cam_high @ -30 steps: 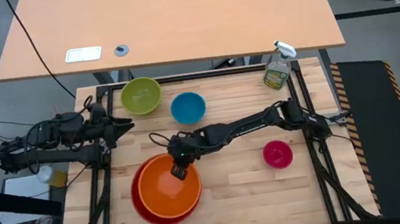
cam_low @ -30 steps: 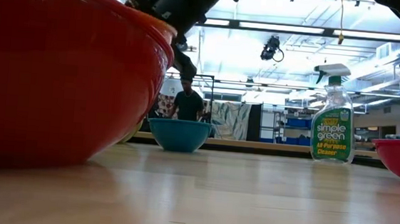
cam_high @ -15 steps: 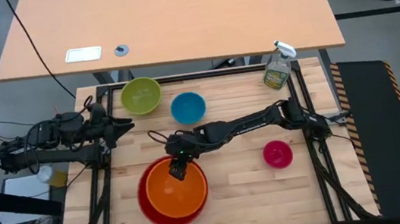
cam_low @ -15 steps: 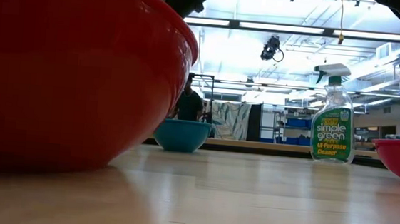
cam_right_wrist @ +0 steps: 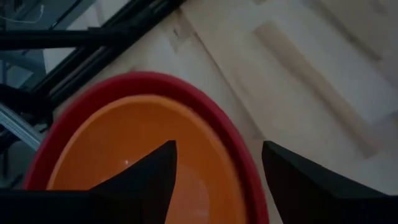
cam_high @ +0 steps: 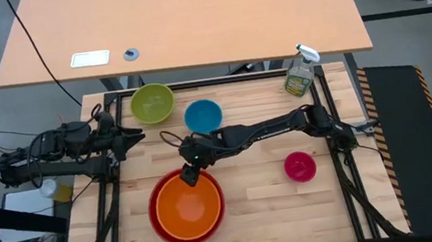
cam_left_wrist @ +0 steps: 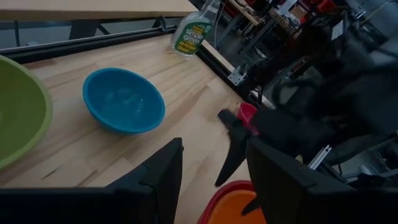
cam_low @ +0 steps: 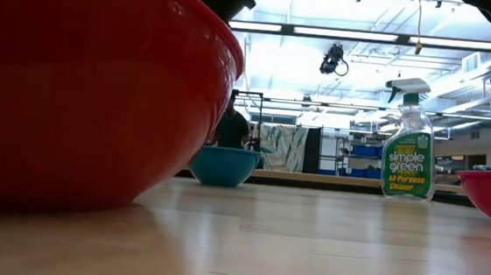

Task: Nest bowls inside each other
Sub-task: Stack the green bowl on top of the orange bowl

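Observation:
The orange bowl (cam_high: 187, 209) sits nested inside the large red bowl (cam_high: 163, 231) at the near middle of the table. My right gripper (cam_high: 190, 175) hovers open just above their far rim (cam_right_wrist: 186, 84), its fingers apart and touching nothing. The lime green bowl (cam_high: 152, 102) and the blue bowl (cam_high: 203, 116) rest on their bases at the far side. The small pink bowl (cam_high: 299, 165) stands to the right. My left gripper (cam_high: 132, 137) waits open at the table's left edge, pointing toward the blue bowl (cam_left_wrist: 124, 99).
A clear spray bottle (cam_high: 299, 73) stands at the far right corner. Bare wooden tabletop (cam_high: 268, 205) lies between the red bowl and the pink bowl. A black frame (cam_high: 219, 79) runs round the table. In the low view a person (cam_low: 230, 128) stands in the room far behind the table.
My right gripper has opened and let go of the orange bowl, then risen and drawn back toward the far edge. The orange bowl, first tilted against the red bowl's right side, has settled level and centred inside it. The red bowl has shifted a little to the right.

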`<state>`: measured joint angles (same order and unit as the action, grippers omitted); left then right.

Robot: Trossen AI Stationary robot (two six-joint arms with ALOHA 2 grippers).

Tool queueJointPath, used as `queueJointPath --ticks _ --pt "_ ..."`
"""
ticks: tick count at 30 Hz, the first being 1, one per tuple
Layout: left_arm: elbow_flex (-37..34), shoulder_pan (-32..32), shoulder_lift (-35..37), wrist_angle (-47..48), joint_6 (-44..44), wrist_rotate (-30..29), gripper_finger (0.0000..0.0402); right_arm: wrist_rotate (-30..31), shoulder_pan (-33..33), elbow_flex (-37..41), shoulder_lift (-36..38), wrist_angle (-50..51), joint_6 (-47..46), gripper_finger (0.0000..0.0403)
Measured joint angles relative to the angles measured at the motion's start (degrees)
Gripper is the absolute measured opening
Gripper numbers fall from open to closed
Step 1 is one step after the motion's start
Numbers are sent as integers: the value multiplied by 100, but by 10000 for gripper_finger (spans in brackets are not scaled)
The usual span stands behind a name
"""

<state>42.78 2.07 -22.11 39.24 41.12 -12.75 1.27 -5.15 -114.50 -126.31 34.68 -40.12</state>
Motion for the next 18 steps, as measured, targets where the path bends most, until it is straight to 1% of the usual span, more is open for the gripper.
queueJointPath --ticks 5,8,11,13,15,16,18 --pt "0 0 0 23 4 0 181 309 26 -2 232 285 187 241" --pt "0 0 0 32 56 0 181 367 69 -2 413 470 257 241" --pt "0 0 -2 89 102 -43 181 553 139 -2 598 1030 237 241" --pt "0 0 -4 292 140 -280 181 874 187 0 700 1484 261 241" --pt "0 0 -38 577 356 -581 181 1146 238 0 802 1848 374 240" --pt "0 5 -60 708 491 -709 181 1213 272 0 857 1965 457 240" --pt "0 77 -164 849 671 -776 181 1275 343 12 964 2121 625 239"
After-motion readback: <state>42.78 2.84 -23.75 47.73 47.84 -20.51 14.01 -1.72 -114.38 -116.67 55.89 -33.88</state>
